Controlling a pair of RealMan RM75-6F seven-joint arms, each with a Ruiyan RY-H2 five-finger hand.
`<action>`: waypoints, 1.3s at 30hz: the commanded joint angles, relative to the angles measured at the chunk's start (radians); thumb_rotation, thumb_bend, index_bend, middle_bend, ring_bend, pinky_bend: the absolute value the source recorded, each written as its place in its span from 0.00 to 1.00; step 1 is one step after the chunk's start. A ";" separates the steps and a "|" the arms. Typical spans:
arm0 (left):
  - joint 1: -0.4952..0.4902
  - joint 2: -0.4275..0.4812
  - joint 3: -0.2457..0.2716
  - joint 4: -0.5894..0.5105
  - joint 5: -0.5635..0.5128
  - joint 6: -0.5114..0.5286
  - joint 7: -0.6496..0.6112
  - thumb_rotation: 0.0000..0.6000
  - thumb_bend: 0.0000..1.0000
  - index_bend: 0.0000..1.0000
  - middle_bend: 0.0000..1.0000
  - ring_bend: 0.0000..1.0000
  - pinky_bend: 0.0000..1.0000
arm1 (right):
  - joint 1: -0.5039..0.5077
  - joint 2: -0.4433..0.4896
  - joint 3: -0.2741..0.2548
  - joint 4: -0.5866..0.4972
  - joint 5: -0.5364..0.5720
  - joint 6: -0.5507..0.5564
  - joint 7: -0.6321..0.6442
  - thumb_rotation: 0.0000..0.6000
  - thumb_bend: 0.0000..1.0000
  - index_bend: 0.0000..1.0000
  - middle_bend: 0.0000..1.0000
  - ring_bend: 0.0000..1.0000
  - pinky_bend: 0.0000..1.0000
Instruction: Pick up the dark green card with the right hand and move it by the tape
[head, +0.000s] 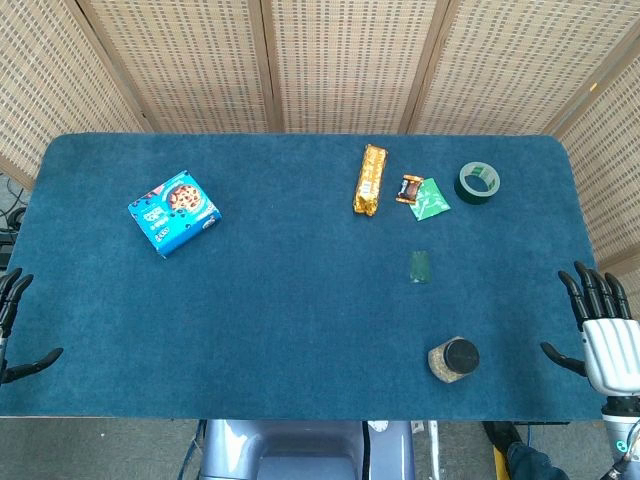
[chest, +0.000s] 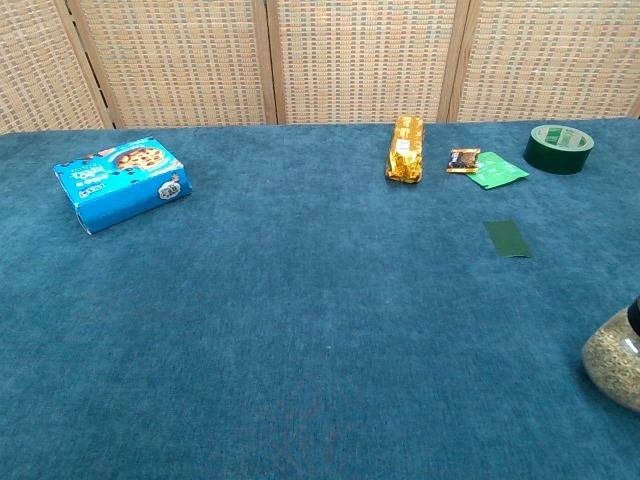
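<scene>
- One dark green card (head: 420, 266) (chest: 507, 238): flat on the blue table cloth (head: 300, 300), apart from everything, between the jar and the packets.
- One roll of green tape (head: 478, 182) (chest: 559, 148): far right.
- One right hand (head: 600, 325): at the table's right edge, fingers spread, holding nothing.
- One left hand (head: 15, 320): at the left edge, fingers apart, empty.
- One blue cookie box (head: 174, 211).
- One gold snack bar (head: 371, 179).
- One small brown packet (head: 410, 188), touching one light green packet (head: 432, 199).
- One black-lidded jar (head: 453, 360).
</scene>
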 joint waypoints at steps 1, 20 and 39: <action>0.001 0.002 -0.001 -0.001 -0.001 -0.001 -0.003 1.00 0.00 0.00 0.00 0.00 0.00 | 0.002 -0.003 -0.001 0.003 -0.001 -0.004 -0.002 1.00 0.00 0.04 0.00 0.00 0.00; -0.012 -0.020 -0.021 0.009 -0.012 -0.010 0.039 1.00 0.00 0.00 0.00 0.00 0.00 | 0.245 -0.064 0.067 0.095 -0.081 -0.245 -0.002 1.00 0.07 0.34 0.01 0.00 0.00; -0.031 -0.034 -0.038 0.005 -0.047 -0.052 0.063 1.00 0.00 0.00 0.00 0.00 0.00 | 0.589 -0.306 0.118 0.326 0.063 -0.691 -0.218 1.00 0.16 0.38 0.06 0.00 0.00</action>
